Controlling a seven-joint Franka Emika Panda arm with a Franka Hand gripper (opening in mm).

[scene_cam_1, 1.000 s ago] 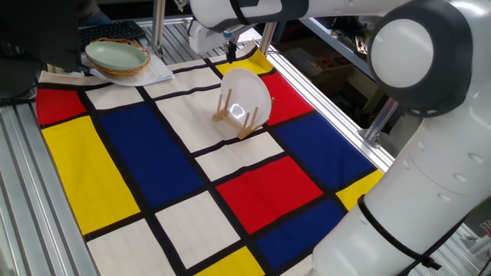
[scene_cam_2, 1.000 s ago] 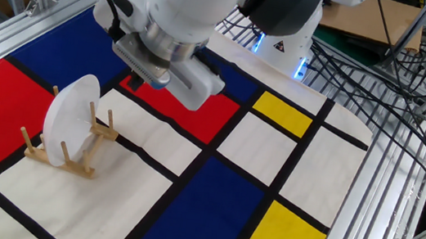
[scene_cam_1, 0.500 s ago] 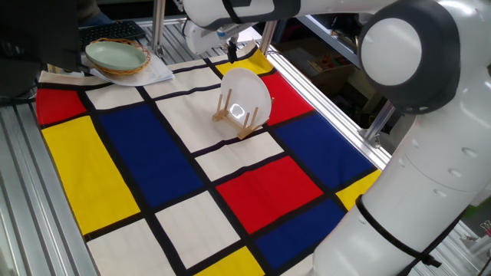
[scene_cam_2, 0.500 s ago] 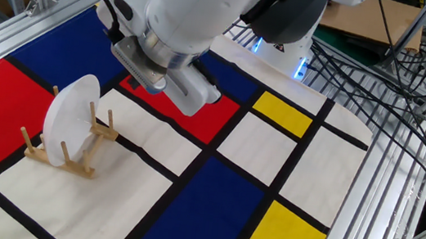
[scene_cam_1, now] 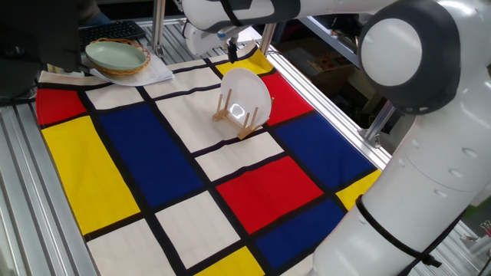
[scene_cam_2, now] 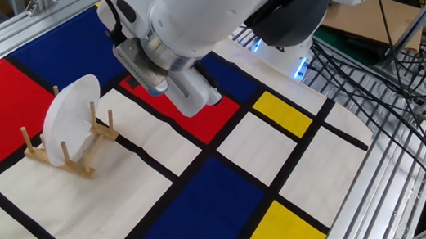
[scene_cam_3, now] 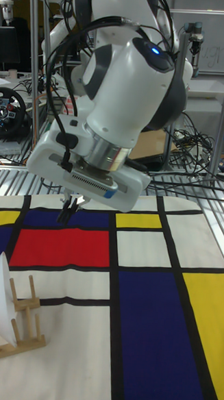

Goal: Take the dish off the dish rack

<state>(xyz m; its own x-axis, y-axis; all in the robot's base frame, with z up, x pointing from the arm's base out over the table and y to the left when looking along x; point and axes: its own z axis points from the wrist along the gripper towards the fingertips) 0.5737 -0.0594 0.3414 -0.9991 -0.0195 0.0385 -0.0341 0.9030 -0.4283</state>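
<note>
**A:** ok so what changes vs the frame 0.5 s back? Honestly almost nothing. The gripper (scene_cam_3: 67, 211) hangs in the same spot above the red square, up and away from the dish (scene_cam_2: 69, 118), and the arm's wrist looks rotated just a hair more in the other fixed view. Compared to 1 s ago the big elbow joint sits further left in one fixed view.

**B:** And the dish hasn't budged?

**A:** Nope. It stands on edge, tilted, slotted between the pegs of the dish rack (scene_cam_2: 68, 155), which sits on the checkered cloth (scene_cam_2: 219, 195) on a white square beside the red one. Nothing is touching it.

**B:** Fingers open or closed?

**A:** In the tall fixed view the 2 dark fingertips look pressed together, holding nothing.

**B:** Any labels?

**A:** Faint writing on a panel in the background, too blurry to read. Only other thing is a pale green dish (scene_cam_1: 115, 54) in a wicker basket (scene_cam_1: 129, 67) at the far corner.
</note>
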